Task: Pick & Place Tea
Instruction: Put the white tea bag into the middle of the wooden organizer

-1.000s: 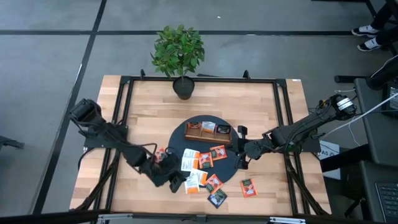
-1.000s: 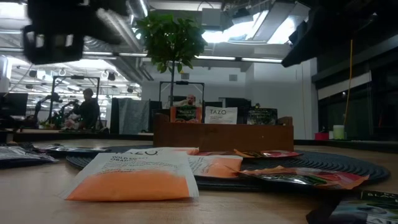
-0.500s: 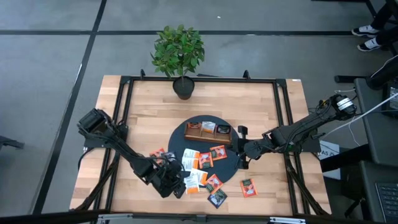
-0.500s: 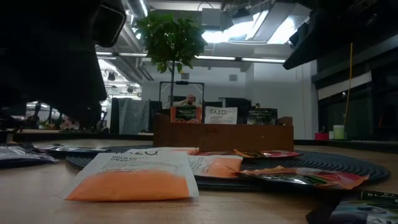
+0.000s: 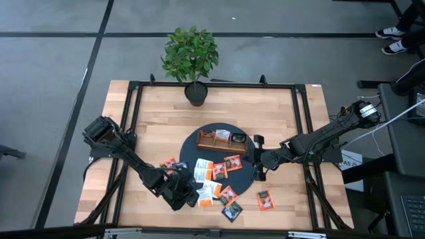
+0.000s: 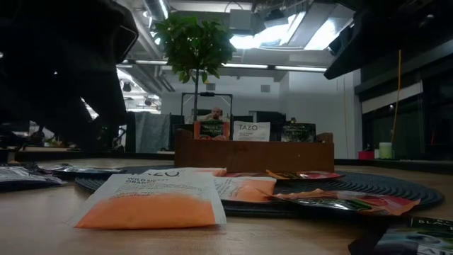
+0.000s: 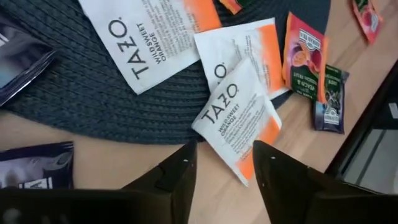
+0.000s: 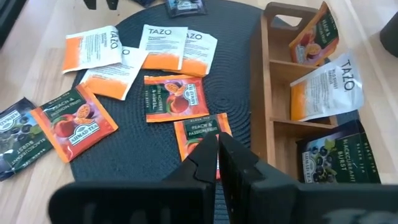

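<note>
Several small tea sachets, orange, white-and-orange and dark, lie flat on a round dark mat [image 5: 190, 147] and on the wood near it. My left gripper [image 5: 192, 197] is low at the mat's near-left rim, open. Its fingers [image 7: 185, 167] stand on either side of the near corner of a white-and-orange sachet [image 7: 239, 118], which lies half on the mat, half on the wood. Whether they touch it does not show. My right gripper [image 8: 217, 146] hangs shut at the mat's right side, above an orange sachet [image 8: 200, 134], with nothing in it.
A brown wooden tray [image 5: 223, 147] with three compartments stands on the mat's far part, a sachet upright in each. A potted plant [image 5: 191, 56] stands at the table's far edge. Loose sachets [image 5: 265, 200] lie on the wood near the front edge. Black frame rails run along both sides.
My left gripper has come down and gone a little toward the table's right and near edges, to the sachets at the mat's near-left rim. In the low view its dark bulk has dropped in from the upper left. No sachet has moved.
</note>
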Robot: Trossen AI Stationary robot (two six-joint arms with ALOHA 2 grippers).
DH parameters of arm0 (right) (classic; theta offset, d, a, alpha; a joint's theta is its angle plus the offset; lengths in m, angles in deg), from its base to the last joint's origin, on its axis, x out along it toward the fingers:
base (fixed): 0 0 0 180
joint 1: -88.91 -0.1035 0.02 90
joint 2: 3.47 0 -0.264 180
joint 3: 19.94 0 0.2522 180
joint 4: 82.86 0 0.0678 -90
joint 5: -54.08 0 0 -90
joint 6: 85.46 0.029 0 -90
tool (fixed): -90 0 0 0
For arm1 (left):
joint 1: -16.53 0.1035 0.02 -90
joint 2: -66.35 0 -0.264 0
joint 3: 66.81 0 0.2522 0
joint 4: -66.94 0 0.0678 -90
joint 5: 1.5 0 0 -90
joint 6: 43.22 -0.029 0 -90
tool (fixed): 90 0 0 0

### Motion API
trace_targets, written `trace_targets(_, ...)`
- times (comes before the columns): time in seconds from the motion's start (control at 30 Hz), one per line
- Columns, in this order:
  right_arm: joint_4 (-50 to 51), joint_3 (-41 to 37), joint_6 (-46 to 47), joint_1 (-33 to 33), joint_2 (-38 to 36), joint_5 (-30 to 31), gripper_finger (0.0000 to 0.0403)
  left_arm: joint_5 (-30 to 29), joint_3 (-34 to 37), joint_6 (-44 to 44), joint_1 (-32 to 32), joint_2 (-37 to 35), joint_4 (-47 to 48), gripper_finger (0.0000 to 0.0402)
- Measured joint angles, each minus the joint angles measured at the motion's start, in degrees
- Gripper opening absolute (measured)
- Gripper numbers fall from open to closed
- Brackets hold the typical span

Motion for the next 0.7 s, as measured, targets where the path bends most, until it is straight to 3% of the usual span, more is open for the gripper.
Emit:
trace_targets(0.27,0.0,0.0,0.0,0.0,0.0,0.0,0.0020,-2.6,0.0,0.9,0.2,0.4,0.0,0.0192)
trace_targets(0.5,0.0,0.0,0.0,0.0,0.0,0.0,0.0020,0.9,0.1,0.4,0.9,4.6,-4.3,0.0194)
trace_targets(0.7,-0.1,0.0,0.0,0.0,0.0,0.0,0.0020,-0.9,0.1,0.4,1.1,4.8,-5.6,0.0194)
